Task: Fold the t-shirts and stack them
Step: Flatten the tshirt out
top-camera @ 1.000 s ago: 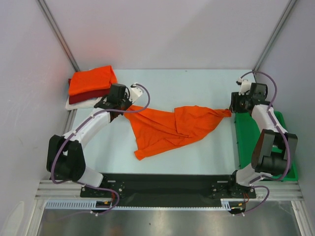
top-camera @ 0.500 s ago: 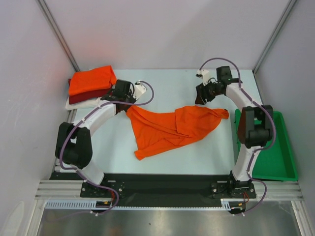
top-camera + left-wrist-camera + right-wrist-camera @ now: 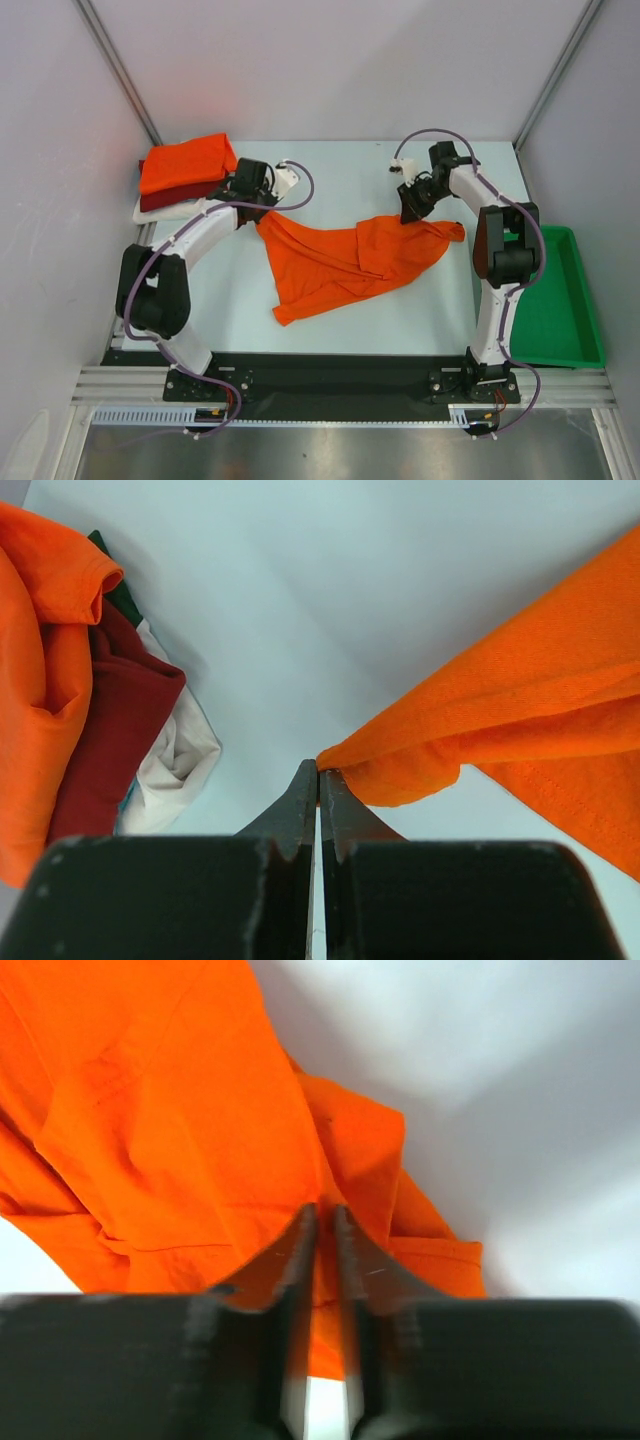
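A bright orange t-shirt (image 3: 350, 262) lies crumpled across the middle of the table. My left gripper (image 3: 258, 207) is shut on its back left corner (image 3: 400, 765), and the cloth runs taut from the tips (image 3: 319, 768). My right gripper (image 3: 408, 212) hangs over the shirt's back edge (image 3: 200, 1110). Its jaws (image 3: 326, 1210) stand a narrow gap apart with orange cloth showing between them; I cannot tell whether any cloth is pinched. At the back left, a folded orange shirt (image 3: 185, 163) tops a dark red one (image 3: 180, 195) and a white one (image 3: 160, 211).
A green plastic tray (image 3: 560, 300) sits at the right edge beside the right arm's base. Grey walls with metal posts close in the back and sides. The stack (image 3: 90, 720) lies just left of my left gripper.
My right gripper let go of the shirt's right tip near the tray, swung left to the shirt's back edge, and its jaws narrowed. The left gripper shifted slightly back, still holding its corner.
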Motion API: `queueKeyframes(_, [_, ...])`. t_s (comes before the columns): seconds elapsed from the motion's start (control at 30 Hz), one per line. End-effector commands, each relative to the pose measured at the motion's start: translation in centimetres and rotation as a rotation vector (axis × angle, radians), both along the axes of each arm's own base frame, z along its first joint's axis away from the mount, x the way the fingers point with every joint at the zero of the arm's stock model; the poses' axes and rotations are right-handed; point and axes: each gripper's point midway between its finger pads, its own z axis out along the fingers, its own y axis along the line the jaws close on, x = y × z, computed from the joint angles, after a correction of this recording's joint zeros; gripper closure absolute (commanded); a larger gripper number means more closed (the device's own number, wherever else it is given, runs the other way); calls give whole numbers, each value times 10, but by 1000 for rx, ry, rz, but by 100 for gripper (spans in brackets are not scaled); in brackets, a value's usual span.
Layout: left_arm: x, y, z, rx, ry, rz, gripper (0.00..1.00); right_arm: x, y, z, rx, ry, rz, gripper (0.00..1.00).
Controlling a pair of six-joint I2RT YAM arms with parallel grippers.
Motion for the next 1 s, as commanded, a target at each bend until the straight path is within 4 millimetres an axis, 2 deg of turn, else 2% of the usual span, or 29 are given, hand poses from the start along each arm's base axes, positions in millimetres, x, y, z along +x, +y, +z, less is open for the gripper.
queueKeyframes(0.0, [14,-1,14,-10,-54,13,99,-9,2,18,-15,-32,36,88])
queueKeyframes(0.03, [16,-1,14,-8,-58,12,100,-11,4,25,-15,-47,40,97])
queueKeyframes(0.07, [16,-1,13,-8,-56,12,100,-13,4,27,-15,-51,39,100])
queueKeyframes(0.37, [24,-5,19,-32,-77,10,100,-52,13,44,-32,-73,91,100])
queueKeyframes(0.4, [24,-5,22,-30,-85,11,99,-57,16,58,-30,-105,97,100])
queueKeyframes(0.47, [25,-4,23,-25,-89,9,99,-78,16,57,-31,-75,93,100])
queueKeyframes(0.5, [25,-4,23,-23,-92,10,100,-90,20,71,-19,-101,103,100])
queueKeyframes(0.53, [25,-4,24,-24,-93,12,100,-115,18,59,-24,-34,103,100])
queueKeyframes(0.6, [26,-4,26,-26,-100,13,99,-148,20,59,-16,1,136,100])
queueKeyframes(0.63, [26,-4,30,-27,-107,14,99,-183,23,58,-20,35,183,100])
queueKeyframes(0.67, [27,-4,32,-26,-111,14,100,-199,22,56,-33,36,234,100])
queueKeyframes(0.73, [28,-2,34,-18,-121,16,100,-225,21,60,-48,19,297,100])
queueKeyframes(0.77, [28,-1,35,-15,-125,18,100,-231,17,55,-60,20,307,96])
queueKeyframes(0.8, [29,0,35,-11,-125,19,100,-228,15,56,-77,-5,300,75])
queueKeyframes(0.83, [29,0,36,-10,-127,21,100,-220,15,60,-75,-39,290,67])
queueKeyframes(0.87, [30,0,35,-11,-123,24,100,-211,11,63,-71,-54,261,62])
queueKeyframes(0.93, [30,-1,36,-12,-117,24,99,-181,15,89,-24,-130,214,52])
queueKeyframes(0.97, [31,-2,38,-15,-120,25,99,-162,5,93,-8,-139,149,50])
